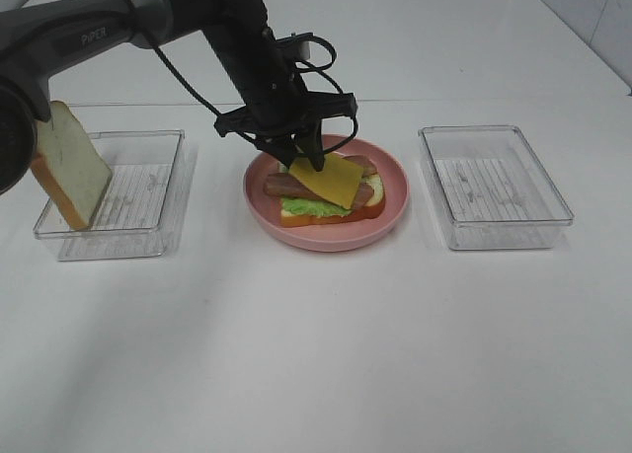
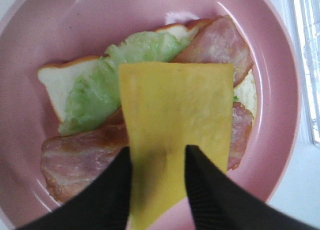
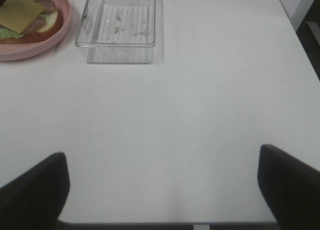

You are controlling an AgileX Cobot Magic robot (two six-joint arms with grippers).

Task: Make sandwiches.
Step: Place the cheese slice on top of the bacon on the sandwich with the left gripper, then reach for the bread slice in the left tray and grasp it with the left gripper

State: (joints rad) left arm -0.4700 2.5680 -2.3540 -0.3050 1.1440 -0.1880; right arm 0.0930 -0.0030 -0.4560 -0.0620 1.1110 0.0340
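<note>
White table point(image 1: 316, 354) carries two clear trays point(image 1: 494, 187) flanking pink plate point(image 1: 395, 211). Open-faced sandwich point(image 1: 331, 191) on plate: bread, lettuce, bacon. Left gripper point(image 2: 157, 165) fingers straddle cheese slice point(image 2: 175, 109) atop; grip uncertain. Spare bread slice point(image 1: 69, 167) leans in left tray. Right gripper point(image 3: 162, 182) spread wide, empty.

You're looking at a lab-style test bench: a bare white counter point(image 1: 316, 354), toy food on a pink plate point(image 1: 326, 238), and matching clear trays point(image 1: 494, 187) either side of that plate.
</note>
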